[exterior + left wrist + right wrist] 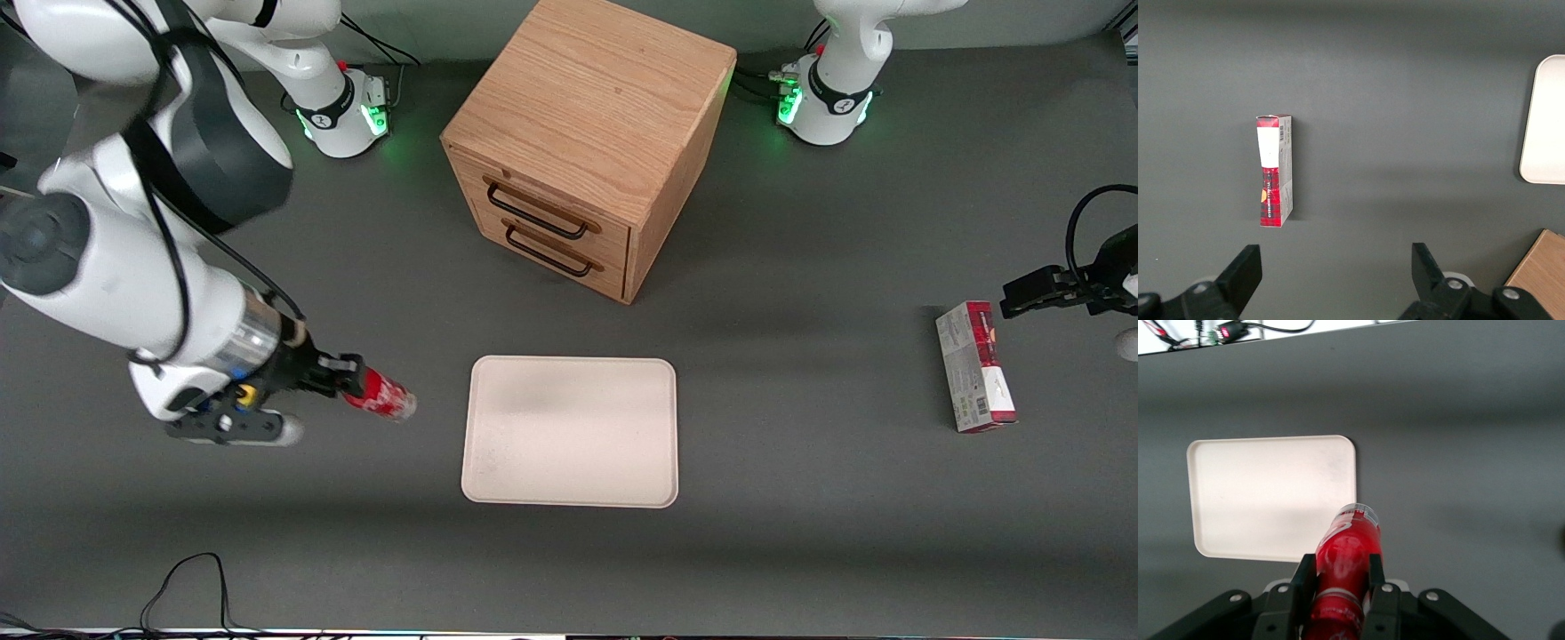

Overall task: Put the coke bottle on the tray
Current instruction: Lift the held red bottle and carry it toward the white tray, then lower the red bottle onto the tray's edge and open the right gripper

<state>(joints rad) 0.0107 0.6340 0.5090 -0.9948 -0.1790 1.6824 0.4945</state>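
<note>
Clamped between the two fingers (1303,590) of the end effector (348,384), the coke bottle (380,396) was held above the tabletop (800,533), its clear base pointed away from the wrist toward the cream tray (569,432). The tray lay just beside the bottle's tip, not under it. A wooden drawer cabinet (587,142) stood farther from the front camera than the end effector.

Even, soft overhead light, dark matte table (800,498) without glare, broad faint shadow bands lay across it and the tray (569,431), green glow at the arm bases, the gripper (351,384) arm motion-blurred in front view, wrist views slightly soft.
</note>
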